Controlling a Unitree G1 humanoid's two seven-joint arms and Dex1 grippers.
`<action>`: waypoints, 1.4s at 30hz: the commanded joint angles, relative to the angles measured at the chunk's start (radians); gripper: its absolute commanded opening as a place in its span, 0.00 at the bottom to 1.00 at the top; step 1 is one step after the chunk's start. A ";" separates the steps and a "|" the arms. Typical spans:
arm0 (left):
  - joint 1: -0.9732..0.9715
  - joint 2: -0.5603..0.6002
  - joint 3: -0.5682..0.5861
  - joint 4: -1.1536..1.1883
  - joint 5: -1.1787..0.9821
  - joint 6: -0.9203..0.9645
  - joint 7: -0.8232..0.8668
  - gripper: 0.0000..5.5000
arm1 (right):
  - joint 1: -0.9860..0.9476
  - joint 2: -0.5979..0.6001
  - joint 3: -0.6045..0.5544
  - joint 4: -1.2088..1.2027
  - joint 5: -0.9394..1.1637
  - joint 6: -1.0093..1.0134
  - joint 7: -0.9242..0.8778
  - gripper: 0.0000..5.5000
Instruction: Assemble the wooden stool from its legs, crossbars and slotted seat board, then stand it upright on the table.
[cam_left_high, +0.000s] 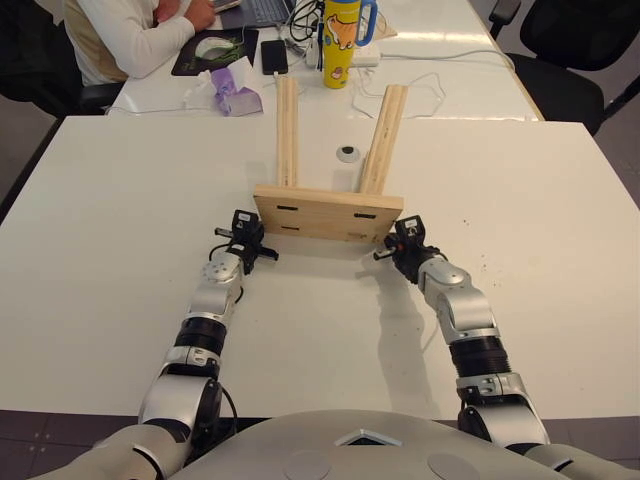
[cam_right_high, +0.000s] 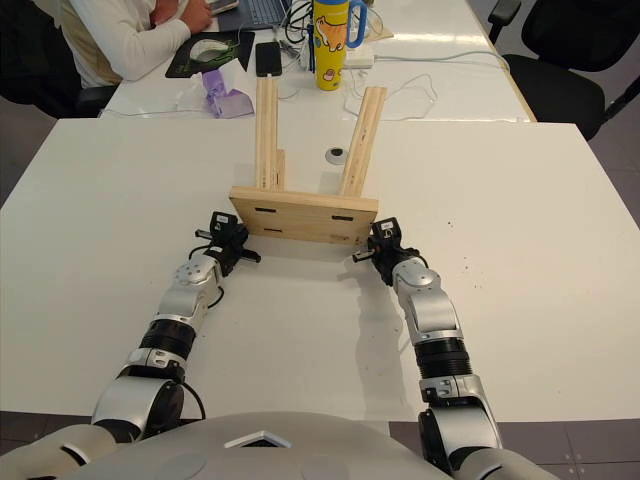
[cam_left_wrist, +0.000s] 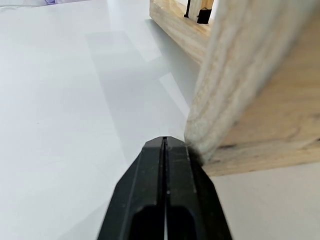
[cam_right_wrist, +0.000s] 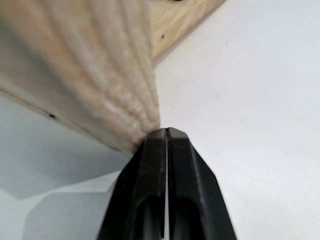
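Stool could have skidded off, since my left fingers and right fingers, shut empty, only butted its corners.

Both arms forward, left tool closed, right tool closed

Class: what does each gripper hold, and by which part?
Nothing. The left gripper and right gripper are shut, tips at the seat board's lower corners.

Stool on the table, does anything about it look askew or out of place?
The stool lies on its side, not upright: its seat board stands on edge facing the robot, legs pointing away. The right-hand leg slants outward; the left-hand leg runs straight.
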 joint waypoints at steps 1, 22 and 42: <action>-0.019 -0.020 -0.024 -0.012 0.010 -0.022 -0.020 0.00 | -0.009 0.003 0.005 -0.007 0.011 -0.006 0.019 0.00; -0.001 -0.032 -0.080 -0.477 -0.067 0.125 -0.111 0.00 | -0.101 0.031 -0.057 -0.214 0.139 -0.030 0.105 0.00; -0.144 -0.011 0.007 -0.786 -0.148 0.287 -0.036 0.00 | -0.243 0.106 -0.199 -0.353 0.281 -0.149 0.033 0.00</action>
